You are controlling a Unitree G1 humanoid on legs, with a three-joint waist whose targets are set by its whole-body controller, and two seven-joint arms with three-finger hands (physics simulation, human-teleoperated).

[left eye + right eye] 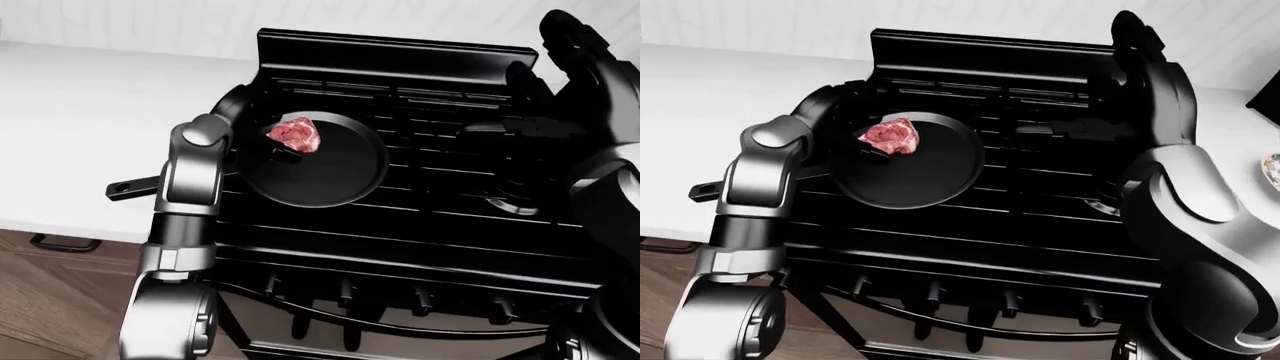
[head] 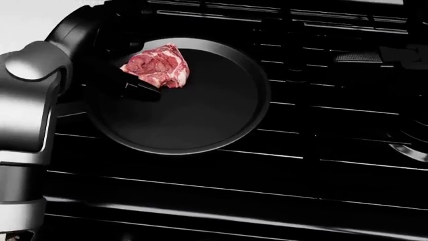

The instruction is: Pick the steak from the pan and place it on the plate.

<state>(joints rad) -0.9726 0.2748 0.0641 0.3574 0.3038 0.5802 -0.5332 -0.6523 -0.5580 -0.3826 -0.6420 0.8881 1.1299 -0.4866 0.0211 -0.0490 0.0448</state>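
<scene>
Red steak point(image 2: 159, 65) in pan point(image 2: 200, 125) | left fingers point(image 2: 140, 91) touching, grip unclear | right-eye only: plate edge point(image 1: 1270, 169)

Pan point(image 2: 200, 110) – smooth matt black metal; steak point(image 2: 158, 66) raw, marbled, rough. Stove point(image 1: 420, 202) glossy black, gleaming grate bars. Counter point(image 1: 90, 127) at 9 o'clock – flat white. Cabinet front wood-grain brown.
</scene>
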